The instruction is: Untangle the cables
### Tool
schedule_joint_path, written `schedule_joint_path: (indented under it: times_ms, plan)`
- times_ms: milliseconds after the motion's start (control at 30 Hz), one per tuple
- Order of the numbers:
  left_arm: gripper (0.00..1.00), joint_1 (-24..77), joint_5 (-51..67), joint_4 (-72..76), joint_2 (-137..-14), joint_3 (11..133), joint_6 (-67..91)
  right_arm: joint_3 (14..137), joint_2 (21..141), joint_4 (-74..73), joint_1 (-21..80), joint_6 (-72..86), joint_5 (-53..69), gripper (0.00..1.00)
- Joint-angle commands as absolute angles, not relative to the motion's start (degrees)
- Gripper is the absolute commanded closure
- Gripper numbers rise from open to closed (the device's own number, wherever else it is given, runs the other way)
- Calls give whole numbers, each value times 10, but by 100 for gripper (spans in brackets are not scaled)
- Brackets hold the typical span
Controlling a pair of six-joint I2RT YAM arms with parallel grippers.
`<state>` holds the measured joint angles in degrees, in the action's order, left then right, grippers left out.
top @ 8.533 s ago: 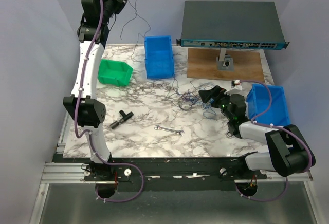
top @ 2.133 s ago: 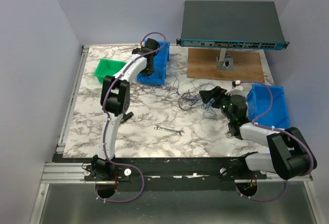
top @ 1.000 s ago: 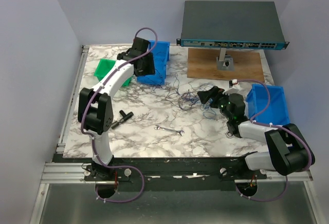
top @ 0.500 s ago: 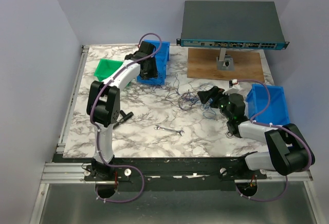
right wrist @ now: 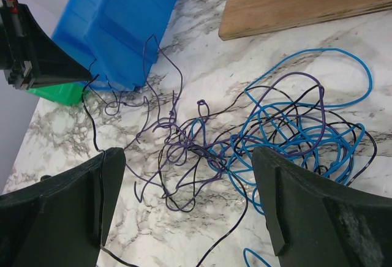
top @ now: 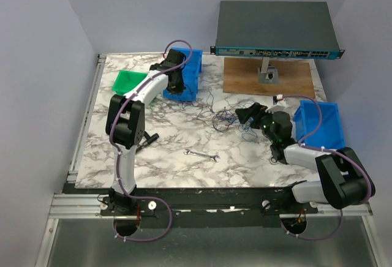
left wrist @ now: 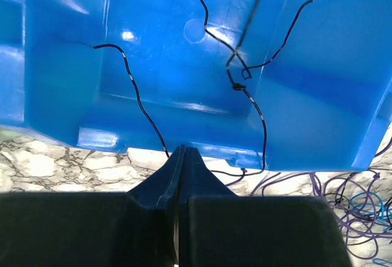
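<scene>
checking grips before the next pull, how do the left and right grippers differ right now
The left gripper is shut, a black wire meeting its tip; the right gripper is open. The left gripper sits at the blue bin; the right gripper hovers over the tangle. Both have black fingers.

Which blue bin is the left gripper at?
The back blue bin, next to the green bin; the left gripper hangs at its near rim. The other blue bin sits at the far right.
</scene>
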<state>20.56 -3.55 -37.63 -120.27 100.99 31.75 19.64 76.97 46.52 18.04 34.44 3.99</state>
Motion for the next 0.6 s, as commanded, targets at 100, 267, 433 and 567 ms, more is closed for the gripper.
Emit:
schedule_joint_path:
  times_ms: [100, 267, 433, 567]
  plan:
    - [100, 198, -53, -405, -1221, 1079, 304, 203, 771, 464, 183, 335, 38, 7]
    - [100, 195, -57, -422, -1204, 1098, 303, 202, 769, 464, 184, 335, 37, 8]
    - [49, 195, -40, -377, -1167, 1041, 308, 203, 770, 463, 183, 335, 38, 8]
    - [47, 195, -21, -380, -1184, 1057, 311, 202, 769, 463, 184, 335, 39, 8]
